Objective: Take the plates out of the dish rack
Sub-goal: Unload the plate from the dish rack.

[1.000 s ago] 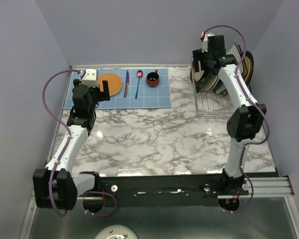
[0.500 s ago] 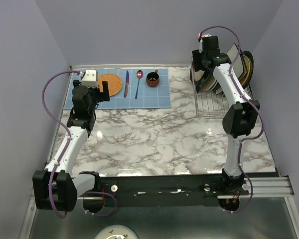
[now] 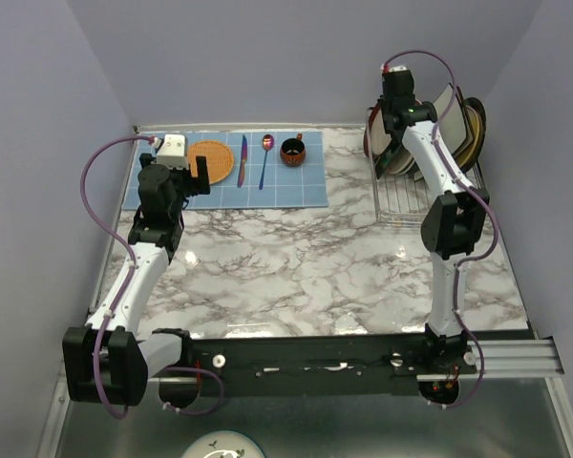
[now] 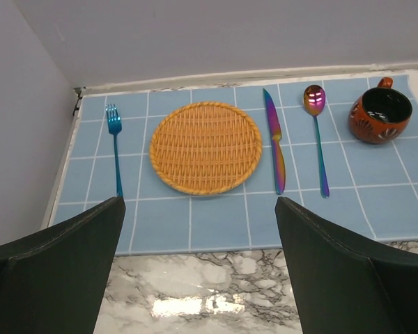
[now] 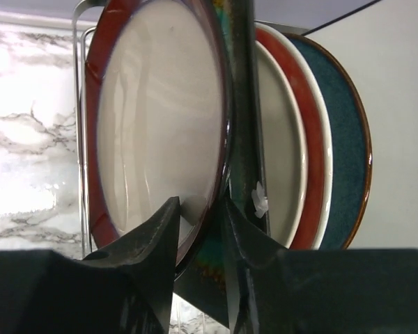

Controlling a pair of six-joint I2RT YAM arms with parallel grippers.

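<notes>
- The plates (image 3: 446, 122) stand on edge, packed close together, in the dish rack (image 3: 401, 202) at the far right corner of the marble table (image 3: 296, 272). None is out yet.
- The front plate (image 5: 153, 118), cream with a red rim, is the one in hand. Just behind it comes a dark teal plate (image 5: 238, 76), then a second red-rimmed plate (image 5: 292, 139), then a deep blue plate (image 5: 345, 146).
- The right gripper (image 5: 199, 206) straddles the front plate's rim, one finger on the cream face and the other in the slim gap behind. The jaws stand narrow about the rim, but I cannot tell whether the pads already press it.
- To do this well, I judge, the pinch should be firm and on this rim alone. The rear finger should be clear of the dark teal plate before any lift.
- The lift should go straight up until the lower edge clears the wire, since a sideways pull could drag the neighbours or tip the row.
- A glazed rim held at one point may swing, so slow travel suits it.
- The left gripper (image 4: 198, 203) hangs wide open and empty over the blue placemat (image 4: 216, 226). There an orange woven mat (image 4: 205, 147) lies between a fork (image 4: 115, 139) and a knife (image 4: 274, 139), with a spoon (image 4: 317, 139) and a cup (image 4: 380, 115) to the right. It looks a likely landing spot.
</notes>
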